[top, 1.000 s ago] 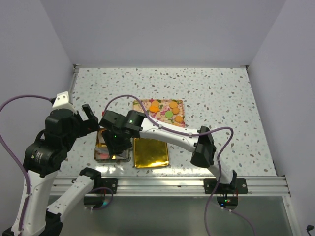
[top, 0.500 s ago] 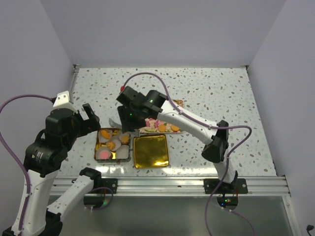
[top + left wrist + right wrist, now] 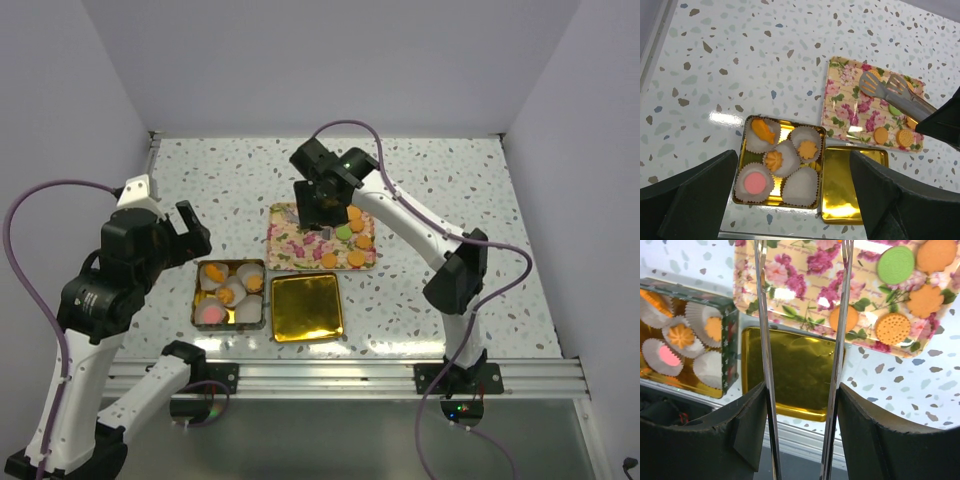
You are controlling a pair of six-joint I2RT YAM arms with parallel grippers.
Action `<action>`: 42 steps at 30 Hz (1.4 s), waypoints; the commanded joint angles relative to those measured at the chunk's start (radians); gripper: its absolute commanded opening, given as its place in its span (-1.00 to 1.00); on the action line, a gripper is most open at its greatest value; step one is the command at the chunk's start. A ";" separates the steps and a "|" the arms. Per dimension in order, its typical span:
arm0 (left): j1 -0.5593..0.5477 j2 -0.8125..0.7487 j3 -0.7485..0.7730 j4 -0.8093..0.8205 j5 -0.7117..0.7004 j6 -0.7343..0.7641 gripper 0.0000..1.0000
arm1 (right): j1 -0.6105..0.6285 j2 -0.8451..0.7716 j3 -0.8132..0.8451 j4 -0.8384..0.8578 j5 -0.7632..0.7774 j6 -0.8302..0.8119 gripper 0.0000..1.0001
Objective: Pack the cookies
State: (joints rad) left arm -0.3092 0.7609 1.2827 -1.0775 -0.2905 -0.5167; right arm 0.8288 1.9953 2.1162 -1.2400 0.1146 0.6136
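The right gripper [image 3: 802,432] is clamping tongs [image 3: 763,340] whose 2 blades are hanging apart and empty over the flowered tray [image 3: 800,285], while the loose cookies [image 3: 892,327] are lying just to their right (the left gripper [image 3: 795,200], gaping wide, is hovering farther off near the tin [image 3: 786,125]).

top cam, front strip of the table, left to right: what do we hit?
left pincer → open tin → gold lid → right arm's elbow. The floral tray is left out: it sits behind the lid over the same span.
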 commanded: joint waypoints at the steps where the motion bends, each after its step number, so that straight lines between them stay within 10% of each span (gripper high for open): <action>1: -0.004 0.015 0.006 0.060 0.014 -0.017 0.99 | -0.019 0.011 0.017 -0.018 0.028 -0.049 0.17; 22: -0.004 0.046 0.004 0.070 -0.049 0.021 1.00 | -0.083 0.177 0.080 -0.015 0.004 -0.077 0.15; 42: -0.004 0.040 0.000 0.074 -0.041 0.023 1.00 | -0.083 -0.019 0.010 -0.050 -0.015 -0.008 -0.09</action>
State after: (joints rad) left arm -0.3092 0.8070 1.2823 -1.0607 -0.3294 -0.5117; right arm 0.7506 2.0815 2.0914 -1.2675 0.0872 0.5850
